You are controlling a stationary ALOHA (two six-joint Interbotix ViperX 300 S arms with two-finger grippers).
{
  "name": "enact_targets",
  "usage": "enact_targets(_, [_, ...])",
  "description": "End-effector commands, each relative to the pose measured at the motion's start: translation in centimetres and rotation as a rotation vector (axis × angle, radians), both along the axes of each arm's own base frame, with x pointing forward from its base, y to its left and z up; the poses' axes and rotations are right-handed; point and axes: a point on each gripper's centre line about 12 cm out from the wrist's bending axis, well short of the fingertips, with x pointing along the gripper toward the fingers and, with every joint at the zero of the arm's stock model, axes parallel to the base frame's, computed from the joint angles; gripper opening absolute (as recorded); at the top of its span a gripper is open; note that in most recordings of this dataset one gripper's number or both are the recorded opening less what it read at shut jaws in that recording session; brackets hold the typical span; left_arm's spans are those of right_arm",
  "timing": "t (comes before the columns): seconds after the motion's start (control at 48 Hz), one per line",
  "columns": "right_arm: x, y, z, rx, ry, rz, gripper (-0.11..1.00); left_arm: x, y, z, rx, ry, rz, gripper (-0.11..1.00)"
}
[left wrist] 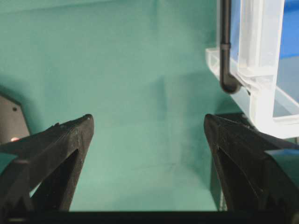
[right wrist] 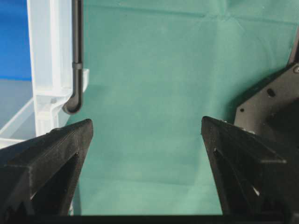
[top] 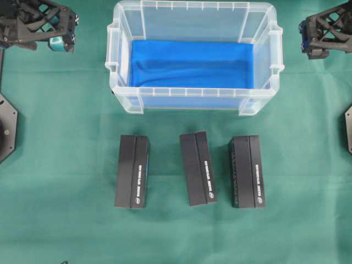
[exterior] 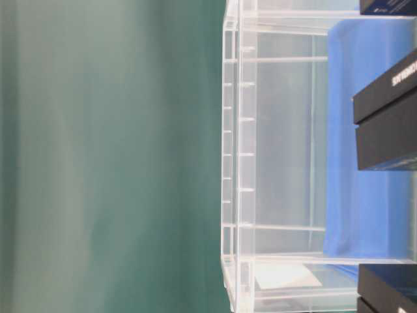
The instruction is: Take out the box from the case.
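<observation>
The case [top: 192, 92], a clear plastic tub, stands at the back middle of the green table. Inside it I see only a blue cloth [top: 192, 63]. Three black boxes lie side by side in front of the case, outside it: left [top: 132, 171], middle [top: 198, 168], right [top: 247, 171]. My left gripper [top: 59, 39] hovers at the far left, beside the case, open and empty. In the left wrist view the left gripper [left wrist: 148, 122] has only green cloth between its fingers, with the case [left wrist: 261, 56] at the right. My right gripper [top: 314, 45] hovers at the far right, likewise open. In its own view the right gripper [right wrist: 146, 123] is empty.
Black arm base plates sit at the left edge [top: 6, 129] and the right edge [top: 348, 129] of the table. A black handle bar runs along each end of the case. From table level, the case wall [exterior: 238, 163] stands behind a box [exterior: 388, 117].
</observation>
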Motion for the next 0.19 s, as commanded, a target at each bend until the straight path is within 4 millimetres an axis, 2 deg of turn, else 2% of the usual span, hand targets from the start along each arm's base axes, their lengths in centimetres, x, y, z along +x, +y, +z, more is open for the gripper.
enact_targets(0.0, [-0.04, -0.1, 0.31, -0.004, -0.013, -0.006, 0.91, -0.11, -0.14, 0.76, 0.011, -0.027, -0.002, 0.97])
enact_targets(0.167, [-0.06, -0.11, 0.26, -0.005, -0.012, -0.007, 0.91, -0.09, -0.12, 0.72, 0.011, -0.026, -0.002, 0.97])
